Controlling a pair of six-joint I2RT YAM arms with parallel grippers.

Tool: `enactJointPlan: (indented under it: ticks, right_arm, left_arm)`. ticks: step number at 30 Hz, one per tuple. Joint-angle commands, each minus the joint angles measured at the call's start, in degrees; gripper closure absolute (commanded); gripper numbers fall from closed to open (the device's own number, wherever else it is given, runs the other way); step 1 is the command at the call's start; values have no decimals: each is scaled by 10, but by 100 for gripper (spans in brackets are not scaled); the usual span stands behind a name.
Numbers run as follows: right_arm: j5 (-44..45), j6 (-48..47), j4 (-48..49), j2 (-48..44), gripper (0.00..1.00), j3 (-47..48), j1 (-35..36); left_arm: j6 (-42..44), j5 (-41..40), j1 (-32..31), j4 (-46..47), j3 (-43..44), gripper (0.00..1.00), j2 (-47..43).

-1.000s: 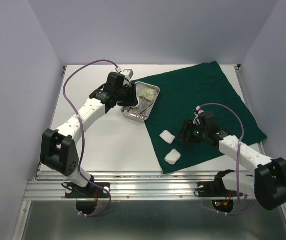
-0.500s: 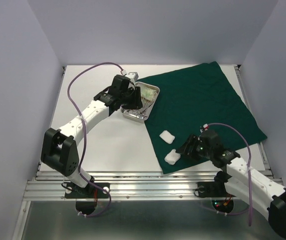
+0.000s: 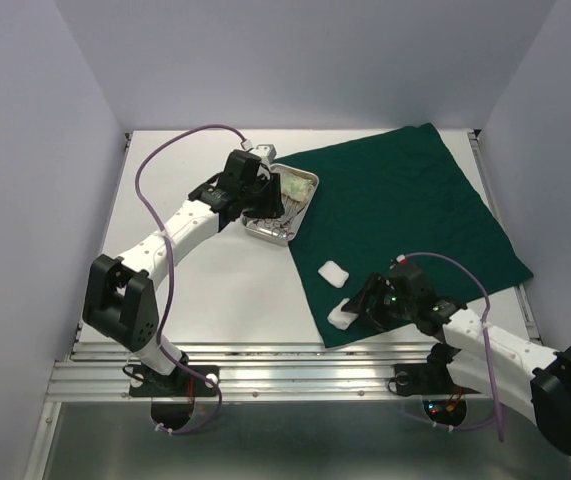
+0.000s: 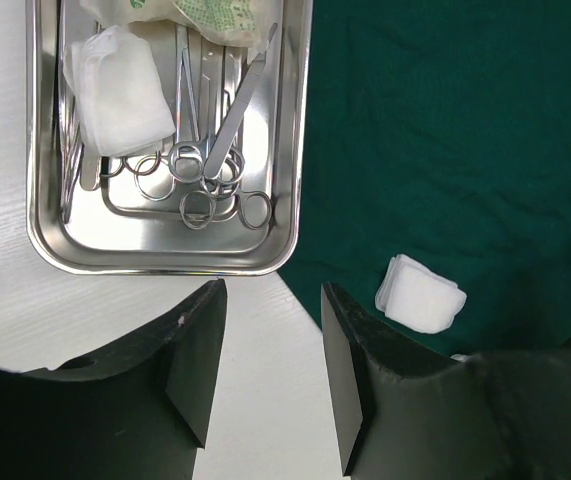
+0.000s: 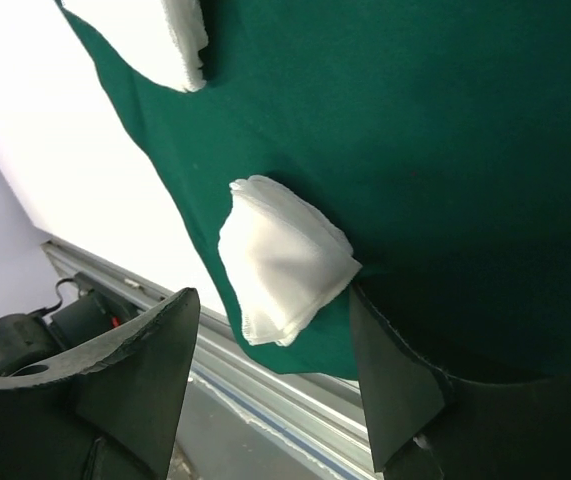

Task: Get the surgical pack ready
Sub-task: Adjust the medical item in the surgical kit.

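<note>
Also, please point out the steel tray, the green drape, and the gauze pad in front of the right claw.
steel tray (image 4: 125,238), left wrist view, bare floor near its front wall.
green drape (image 3: 405,200), top view, bare middle.
gauze pad (image 5: 285,260), right wrist view, its centre.

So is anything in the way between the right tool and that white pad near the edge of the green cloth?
No, nothing visible is. The right tool is open, and the gauze pad lies just in front of its fingers on the green drape, with no other thing between them.
</note>
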Motion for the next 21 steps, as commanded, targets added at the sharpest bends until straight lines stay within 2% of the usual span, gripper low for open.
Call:
enactJointPlan:
  ticks: [1,9,16,21]
  right_arm:
    - [-1,31,54,17,33,-28,12]
    - [28,106,81,12,33,-61,24]
    - [90,109,-25,-33,33,-34,34]
    - [101,123,-54,-29,33,-31,46]
  left_arm:
    - [0,-6,-2,14,13,46,0]
    - [1,-12,-2,12,12,46,0]
    - [3,-19,-2,10,11,46,0]
    - [3,-17,-2,11,11,46,1]
